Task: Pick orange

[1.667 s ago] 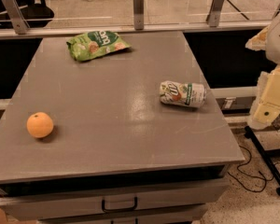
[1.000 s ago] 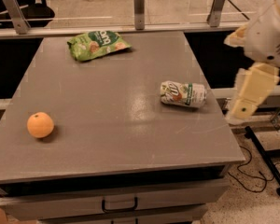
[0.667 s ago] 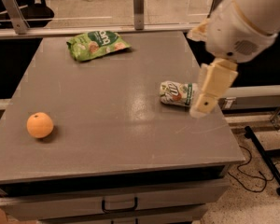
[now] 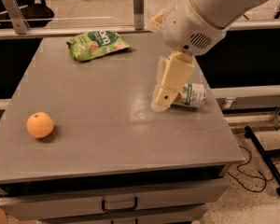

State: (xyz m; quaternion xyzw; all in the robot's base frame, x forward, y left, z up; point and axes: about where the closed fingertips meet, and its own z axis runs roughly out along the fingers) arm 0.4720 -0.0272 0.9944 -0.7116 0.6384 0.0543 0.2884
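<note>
While orange (image 4: pixel 39 124) lies left, end effector (image 4: pixel 160 101) by can (image 4: pixel 192 94)

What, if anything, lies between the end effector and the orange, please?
Nothing visible. The end effector hangs by the can at the right; the orange sits front left, only table surface between. The bag lies behind.

Grey table (image 4: pixel 107 143), drawer front beneath, carrying three items:
- one orange (image 4: pixel 39 124), sitting near the front left corner;
- one green snack bag (image 4: pixel 97 43), lying flat near the far edge;
- one soda can (image 4: pixel 192 94), lying on its side near the right edge.

The gripper (image 4: pixel 161 104) is hanging over the tabletop just beside the soda can, well apart from the orange.
</note>
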